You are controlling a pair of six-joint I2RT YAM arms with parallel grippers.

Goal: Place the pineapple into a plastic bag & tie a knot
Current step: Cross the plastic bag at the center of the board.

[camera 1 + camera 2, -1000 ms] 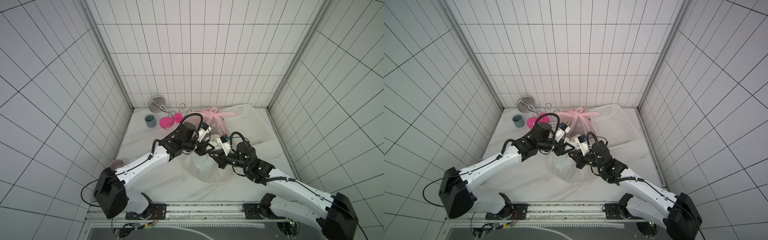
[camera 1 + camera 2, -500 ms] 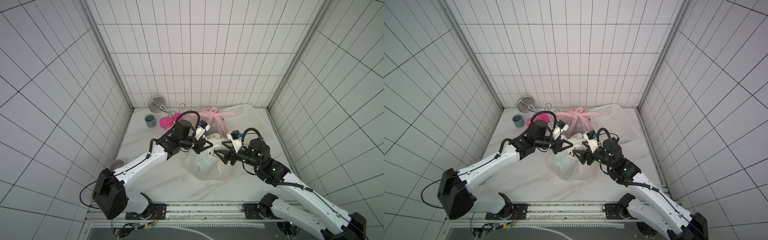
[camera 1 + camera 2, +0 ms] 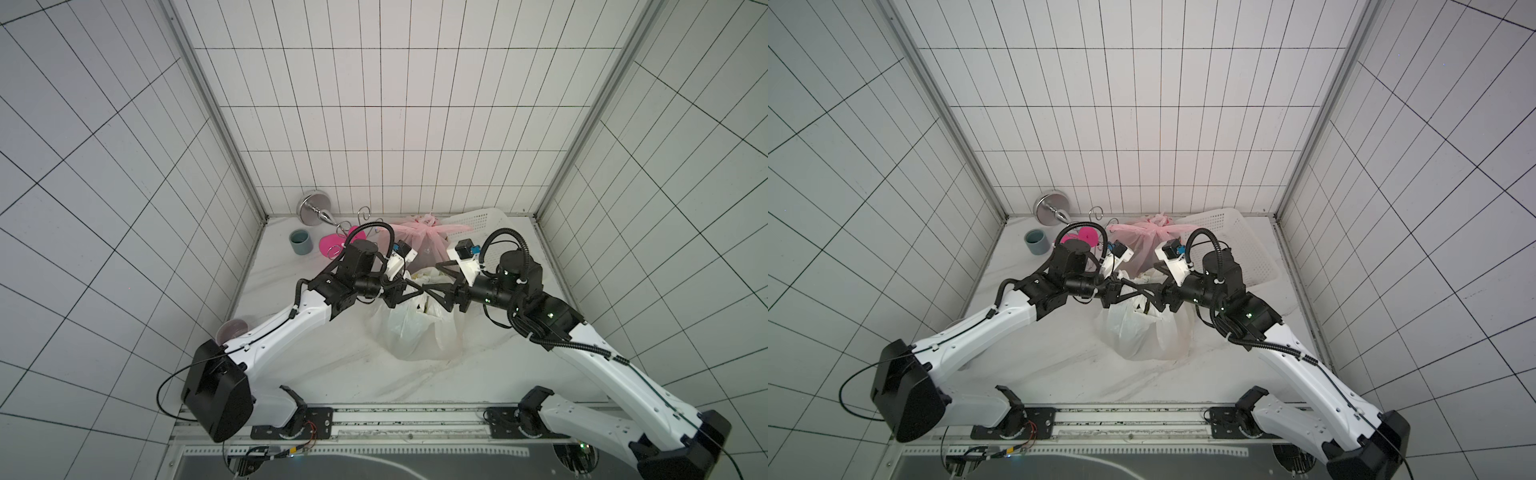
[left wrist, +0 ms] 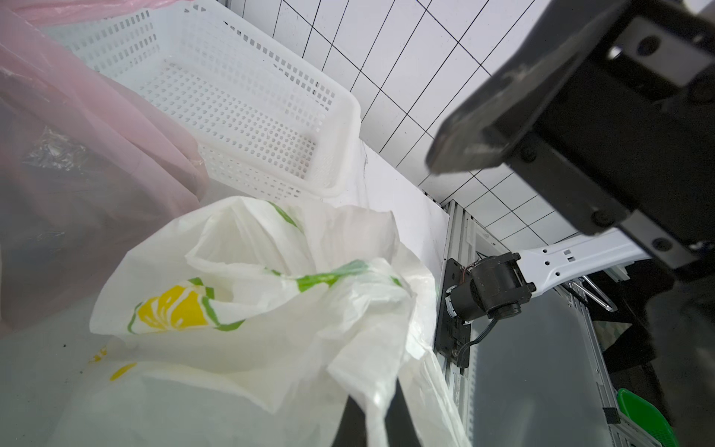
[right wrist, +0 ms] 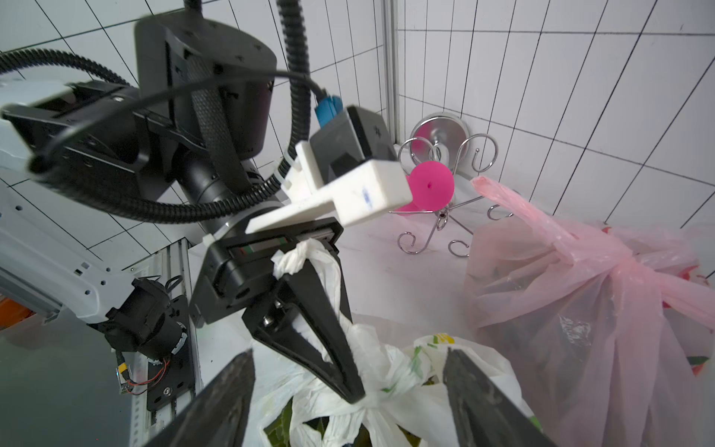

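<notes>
Pineapple (image 5: 280,427) sits inside white bag (image 3: 415,336), only greenish bits showing thru the mouth. L gripper (image 5: 348,391) is clamped on one twisted handle (image 5: 305,251), which runs up from the bag mouth thru its jaws. R gripper (image 3: 433,280) hovers at the bag mouth from the opposite side, jaws wide apart w/ nothing held, so it looks like the free arm & nearer the loose flap (image 5: 427,348) lying between its fingers. Room is tight: pink bag (image 3: 424,245) & basket (image 3: 482,224) sit just behind white bag, open space on its near side & to its left & right.
</notes>
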